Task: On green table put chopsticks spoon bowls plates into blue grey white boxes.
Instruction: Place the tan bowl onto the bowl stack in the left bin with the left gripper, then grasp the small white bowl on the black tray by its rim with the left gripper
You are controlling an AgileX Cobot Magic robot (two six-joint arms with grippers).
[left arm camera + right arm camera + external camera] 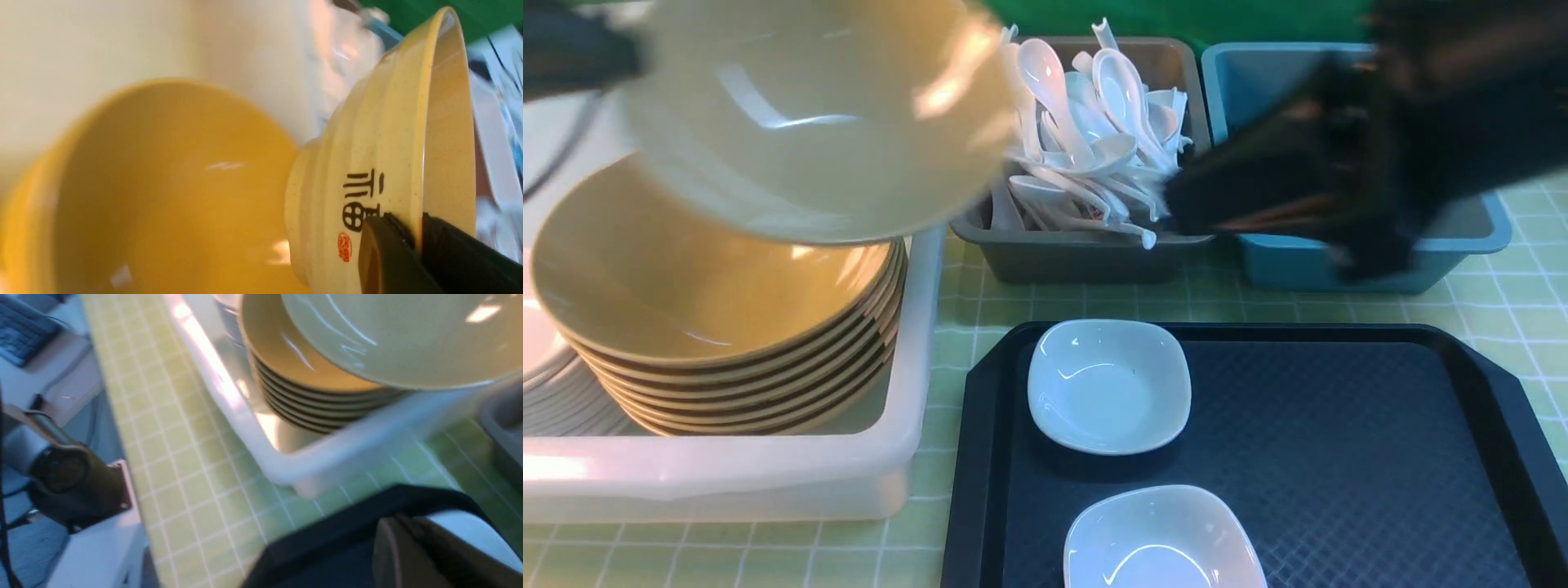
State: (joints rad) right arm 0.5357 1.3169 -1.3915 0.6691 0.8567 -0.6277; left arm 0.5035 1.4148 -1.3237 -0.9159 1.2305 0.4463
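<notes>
Above the white box [915,367], on the robot's left, a yellow bowl [817,114] is held tilted by the left gripper [416,234]. Its jaws are closed on the bowl's rim, one finger inside and one outside, beside black characters and a red seal printed on the outer wall. The left arm is seen entering from the upper left corner of the front view. Directly beneath, a bowl stack [711,286] of like colour is nested in the white box, with a gap shown between the yellow bowl and the topmost one. White plates [547,392] are stacked to the left of the bowl stack in the same box. The right gripper [392,539] is blurred and is reached leftward over the blue box [1421,253], its tip near the near right corner of the grey box [1086,261]. Its jaws are closed together; whether anything is pinched cannot be told. The grey box is filled with white spoons [1086,139], several rising above its rim. Nearer the robot, a black tray [1339,408] is laid on the green checked table [1527,302], just beside the white box. Two white square dishes [1107,384] are set along its left side, apart from each other, with open textured surface to their right. A narrow strip of table is left between the tray and the grey and blue boxes.
</notes>
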